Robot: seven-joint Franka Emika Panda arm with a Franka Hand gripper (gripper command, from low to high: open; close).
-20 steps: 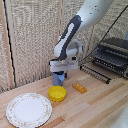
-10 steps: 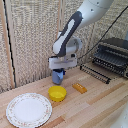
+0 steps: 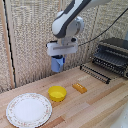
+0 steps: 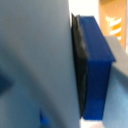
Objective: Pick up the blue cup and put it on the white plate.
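Since half a second ago the arm has lifted a bit, so the cobalt cup [image 3: 57, 63] hangs higher, clamped in the gripper [image 3: 58, 59], above and behind the yellow bowl [image 3: 57, 93]. One cup, one bowl, one alabaster dining ware [image 3: 28, 110] beside the bowl. Wrist view mostly shows the blurry blue cup [image 4: 97, 70] up close, against a dark blue finger.

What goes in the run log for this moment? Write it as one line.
phase: carry | gripper: shut on cobalt cup, lifted above table | white plate: bare, toward exterior view's left | yellow bowl: below cup
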